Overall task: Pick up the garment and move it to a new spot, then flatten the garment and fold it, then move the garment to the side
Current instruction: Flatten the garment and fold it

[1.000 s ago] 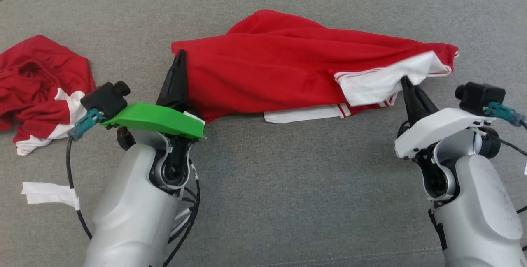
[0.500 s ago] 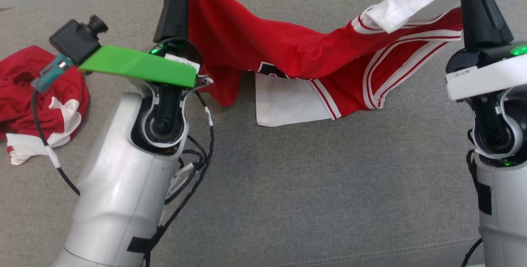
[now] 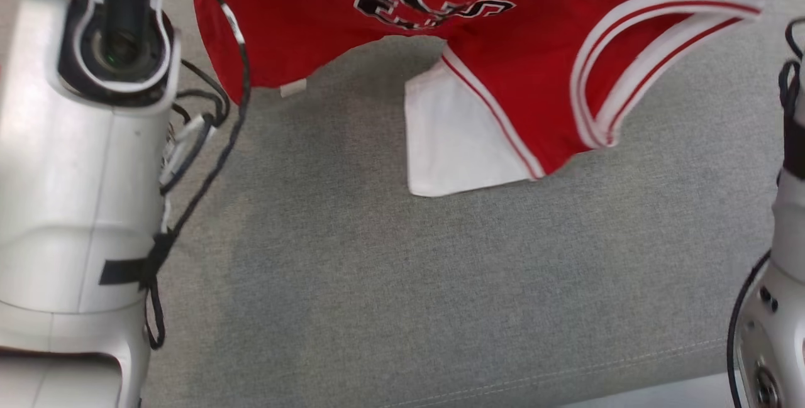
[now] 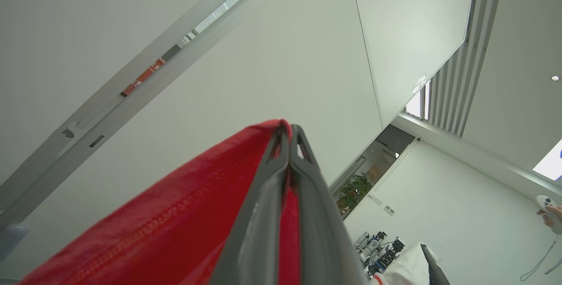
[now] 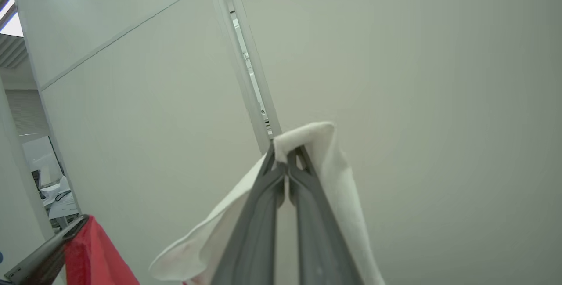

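The garment, a red jersey with white trim and black lettering, hangs spread in the air above the grey cushion, its white lower corner dangling lowest. In the left wrist view my left gripper points upward, shut on a red hem of the garment. The right wrist view has my right gripper also pointing up, shut on a white fold of the garment. Both pale forearms rise at the head view's edges, the left and the right.
A grey upholstered surface with a stitched seam near its front edge lies beneath the hanging cloth. Black cables loop off my left arm. Walls and ceiling show behind both grippers, and a person's hand holds a controller at far right.
Both grippers rose with the garment, lifting it off the surface until it hangs stretched between them. The head view shifted, and the second red cloth at left left the picture.
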Robot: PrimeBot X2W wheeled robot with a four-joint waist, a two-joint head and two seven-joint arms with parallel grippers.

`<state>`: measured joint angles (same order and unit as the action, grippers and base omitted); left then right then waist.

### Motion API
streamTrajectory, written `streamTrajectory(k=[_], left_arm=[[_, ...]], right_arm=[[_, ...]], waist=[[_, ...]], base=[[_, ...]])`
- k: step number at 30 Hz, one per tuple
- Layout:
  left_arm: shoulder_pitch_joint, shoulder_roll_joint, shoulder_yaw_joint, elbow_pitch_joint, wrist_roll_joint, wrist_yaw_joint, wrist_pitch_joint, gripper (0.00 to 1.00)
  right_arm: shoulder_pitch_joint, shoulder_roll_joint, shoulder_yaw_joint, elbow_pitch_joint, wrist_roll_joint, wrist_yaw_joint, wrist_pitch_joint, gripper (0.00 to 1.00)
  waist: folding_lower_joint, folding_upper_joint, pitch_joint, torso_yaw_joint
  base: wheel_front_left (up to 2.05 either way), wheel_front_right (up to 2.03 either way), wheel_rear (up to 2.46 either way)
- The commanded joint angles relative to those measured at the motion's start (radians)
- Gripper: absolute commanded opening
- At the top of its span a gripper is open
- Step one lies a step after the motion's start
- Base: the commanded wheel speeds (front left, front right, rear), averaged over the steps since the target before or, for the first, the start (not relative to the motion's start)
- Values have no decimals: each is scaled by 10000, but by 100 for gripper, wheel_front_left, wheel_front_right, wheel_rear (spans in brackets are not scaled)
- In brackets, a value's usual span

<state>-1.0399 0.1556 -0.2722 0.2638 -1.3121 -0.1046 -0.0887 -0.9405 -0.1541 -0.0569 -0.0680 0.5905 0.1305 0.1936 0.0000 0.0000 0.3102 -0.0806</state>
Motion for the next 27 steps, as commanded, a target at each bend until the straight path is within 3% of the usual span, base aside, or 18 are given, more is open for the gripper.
streamTrajectory(k=[1,5,9,12,15,17,22,27], left_arm=[[-275,137,47,119,43,80,46,0],[-1032,191,236,681,233,218,-175,0],[-2185,279,358,1276,902,18,-1030,0],[-3235,199,464,1109,1289,-214,-1527,0],[-3815,221,443,515,1591,-259,-1704,0],[-3876,335,392,-22,1645,-265,-1763,0],[-2378,417,7,-699,1415,-260,-1744,0],[204,301,-956,-443,1169,-262,-1754,0]], right_arm=[[-333,131,-52,423,167,3,151,0],[-1674,609,-446,2425,551,5,321,0],[-3446,890,-427,4080,641,8,-808,0],[-4752,933,-34,4190,892,7,-2468,0],[-5466,486,344,4047,972,5,-3910,0],[-5670,143,582,3965,1011,5,-4299,0],[-4316,-736,1615,4374,1357,5,-4356,0],[-1684,-1494,3235,4448,2067,5,-3823,0]], waist=[[0,0,309,-171],[0,0,909,-416],[0,0,1489,-621],[0,0,1698,-634],[0,0,1747,-573],[0,0,1741,-524],[0,0,1727,-345],[0,0,1498,-102]], base=[[0,0,0],[0,0,0],[0,0,0],[0,0,0],[0,0,0],[0,0,0],[0,0,0],[0,0,0]])
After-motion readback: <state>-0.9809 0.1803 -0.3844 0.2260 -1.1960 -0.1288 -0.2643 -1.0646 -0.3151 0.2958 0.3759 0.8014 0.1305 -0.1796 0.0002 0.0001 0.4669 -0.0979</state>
